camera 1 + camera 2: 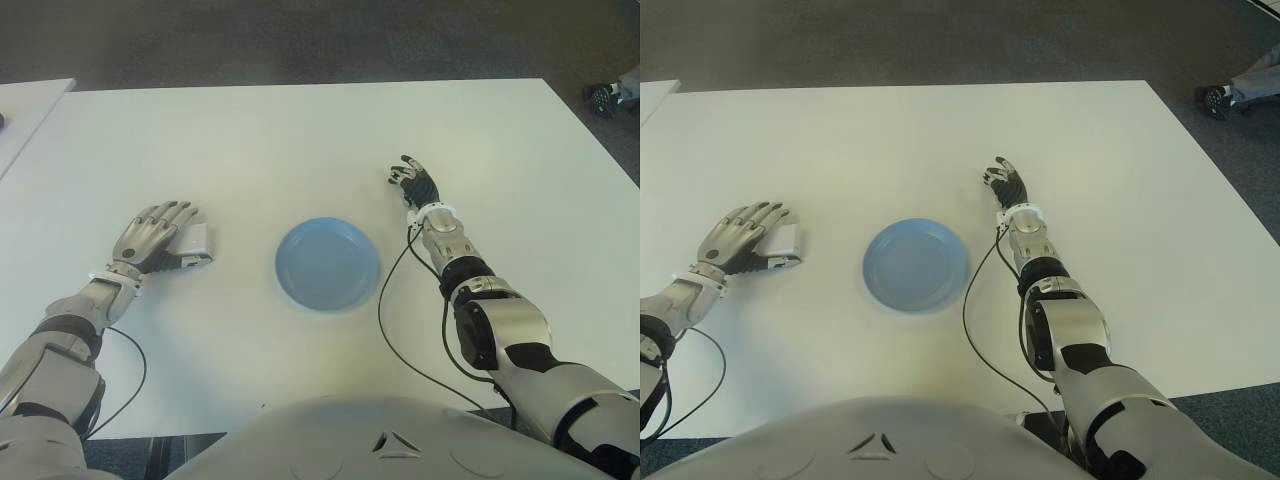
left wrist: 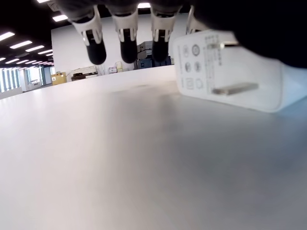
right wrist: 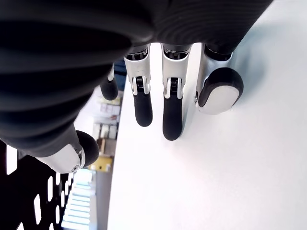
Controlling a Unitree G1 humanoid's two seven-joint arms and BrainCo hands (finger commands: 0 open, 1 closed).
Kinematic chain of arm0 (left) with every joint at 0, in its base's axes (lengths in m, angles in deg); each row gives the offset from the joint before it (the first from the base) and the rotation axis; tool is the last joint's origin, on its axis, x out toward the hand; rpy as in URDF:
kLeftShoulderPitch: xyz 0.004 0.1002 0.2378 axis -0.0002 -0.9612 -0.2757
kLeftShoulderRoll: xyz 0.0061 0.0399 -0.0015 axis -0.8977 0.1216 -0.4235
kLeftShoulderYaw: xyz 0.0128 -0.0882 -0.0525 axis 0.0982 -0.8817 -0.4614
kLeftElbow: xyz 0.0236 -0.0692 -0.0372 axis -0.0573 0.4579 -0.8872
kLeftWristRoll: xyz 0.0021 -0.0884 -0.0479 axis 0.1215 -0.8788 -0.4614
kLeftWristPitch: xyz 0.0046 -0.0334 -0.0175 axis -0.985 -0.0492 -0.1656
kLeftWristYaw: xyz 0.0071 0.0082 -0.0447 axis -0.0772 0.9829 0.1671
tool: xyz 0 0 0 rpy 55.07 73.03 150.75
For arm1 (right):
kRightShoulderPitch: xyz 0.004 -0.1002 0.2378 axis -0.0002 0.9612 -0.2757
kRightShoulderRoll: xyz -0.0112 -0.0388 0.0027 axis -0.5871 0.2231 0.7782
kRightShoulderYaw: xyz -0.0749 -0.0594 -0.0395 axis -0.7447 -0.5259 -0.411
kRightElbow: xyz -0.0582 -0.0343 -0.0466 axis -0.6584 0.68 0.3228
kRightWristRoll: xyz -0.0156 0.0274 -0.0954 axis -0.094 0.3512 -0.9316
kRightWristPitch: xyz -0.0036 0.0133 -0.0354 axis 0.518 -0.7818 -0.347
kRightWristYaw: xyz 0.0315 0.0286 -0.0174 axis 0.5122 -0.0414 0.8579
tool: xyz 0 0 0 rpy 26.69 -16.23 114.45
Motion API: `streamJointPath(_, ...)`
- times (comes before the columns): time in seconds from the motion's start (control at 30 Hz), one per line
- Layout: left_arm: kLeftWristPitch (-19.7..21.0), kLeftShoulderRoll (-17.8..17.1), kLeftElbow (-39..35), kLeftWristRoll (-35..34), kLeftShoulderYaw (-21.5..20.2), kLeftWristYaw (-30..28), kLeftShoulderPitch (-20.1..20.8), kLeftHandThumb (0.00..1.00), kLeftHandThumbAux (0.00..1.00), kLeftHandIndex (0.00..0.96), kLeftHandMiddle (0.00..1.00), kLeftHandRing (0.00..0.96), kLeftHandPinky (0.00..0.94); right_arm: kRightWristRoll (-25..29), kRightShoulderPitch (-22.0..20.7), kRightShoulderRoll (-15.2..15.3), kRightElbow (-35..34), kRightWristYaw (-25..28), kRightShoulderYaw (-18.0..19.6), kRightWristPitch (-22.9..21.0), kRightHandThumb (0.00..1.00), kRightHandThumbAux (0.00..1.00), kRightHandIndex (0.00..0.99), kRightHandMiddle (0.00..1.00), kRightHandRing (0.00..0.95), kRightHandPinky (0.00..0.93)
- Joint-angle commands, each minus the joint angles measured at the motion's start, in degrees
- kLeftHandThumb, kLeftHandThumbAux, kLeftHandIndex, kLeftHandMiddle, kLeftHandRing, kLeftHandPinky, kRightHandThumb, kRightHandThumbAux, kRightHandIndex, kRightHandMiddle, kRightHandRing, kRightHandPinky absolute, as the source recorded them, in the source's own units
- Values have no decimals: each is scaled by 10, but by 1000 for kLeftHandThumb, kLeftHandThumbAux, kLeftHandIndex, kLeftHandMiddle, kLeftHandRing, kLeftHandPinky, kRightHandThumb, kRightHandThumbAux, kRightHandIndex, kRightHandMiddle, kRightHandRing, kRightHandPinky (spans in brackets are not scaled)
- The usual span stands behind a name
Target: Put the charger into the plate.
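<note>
The white charger (image 1: pixel 196 241) lies on the white table (image 1: pixel 300 140), left of the blue plate (image 1: pixel 328 264), which holds nothing. My left hand (image 1: pixel 158 230) is laid over the charger's left side with its fingers stretched out flat. In the left wrist view the charger (image 2: pixel 225 72) sits on the tabletop with its metal prongs showing, and the fingertips (image 2: pixel 125 45) hang straight above the table, not curled round it. My right hand (image 1: pixel 414 186) shows to the right of the plate, fingers relaxed and holding nothing.
Black cables (image 1: pixel 388 325) run from both wrists across the near part of the table. A second white table (image 1: pixel 25 100) shows at the far left. A person's dark shoe and grey trouser leg show on the floor past the table's far right corner.
</note>
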Motion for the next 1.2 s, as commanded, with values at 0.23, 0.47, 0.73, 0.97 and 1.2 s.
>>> streamJointPath(0.23, -17, 4, 7, -7, 28, -2, -11, 343, 158, 0, 0, 0, 0, -8, 110, -16, 65, 40, -12, 113, 121, 626, 0, 218, 270, 264)
streamJointPath(0.47, -24, -9, -4, -11, 30, -13, -20, 302, 163, 0, 0, 0, 0, -11, 111, -16, 64, 38, -15, 115, 111, 642, 0, 217, 268, 264)
streamJointPath(0.73, -35, -40, -49, -19, 29, -22, -42, 274, 172, 0, 0, 0, 0, -12, 113, -16, 63, 37, -18, 117, 110, 630, 0, 221, 273, 274)
streamJointPath(0.97, -27, -41, -61, -6, 39, -10, -33, 274, 197, 59, 48, 36, 62, -13, 111, -17, 63, 35, -20, 116, 108, 619, 0, 223, 276, 271)
streamJointPath(1.2, -7, -33, -40, 22, 61, 49, -17, 412, 297, 306, 443, 415, 432, -14, 111, -18, 63, 32, -22, 114, 105, 610, 0, 226, 276, 266)
